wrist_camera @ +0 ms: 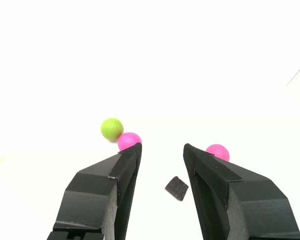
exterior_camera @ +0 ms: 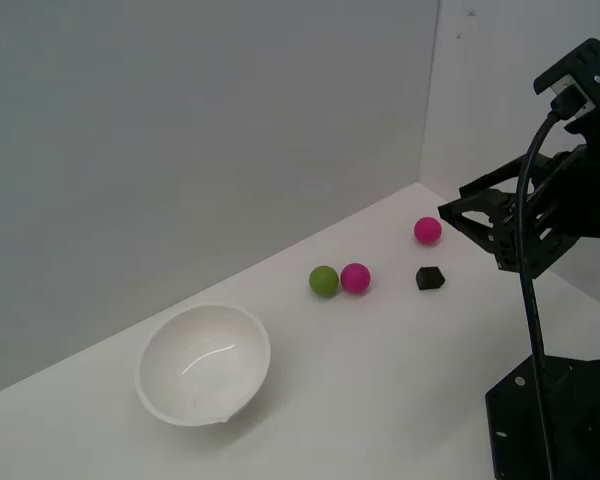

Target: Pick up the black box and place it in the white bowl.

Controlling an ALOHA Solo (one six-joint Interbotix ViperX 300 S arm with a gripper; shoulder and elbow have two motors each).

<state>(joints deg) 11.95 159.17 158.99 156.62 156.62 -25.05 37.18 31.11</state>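
Note:
The black box (exterior_camera: 430, 278) is a tiny dark cube resting on the white table. In the wrist view the black box (wrist_camera: 177, 188) shows low in the gap between the two fingers. My gripper (exterior_camera: 465, 218) hovers above the table to the exterior view's right of the box, open, with nothing held; from the wrist, the gripper (wrist_camera: 162, 149) has its jaws apart. The white bowl (exterior_camera: 204, 363) sits upright at the exterior view's lower left, far from the gripper, and appears empty.
A green ball (exterior_camera: 324, 281) and a pink ball (exterior_camera: 355, 277) touch each other between bowl and box. Another pink ball (exterior_camera: 427, 230) lies near the back wall, close to the gripper. The arm's black base (exterior_camera: 555, 420) stands at the lower right.

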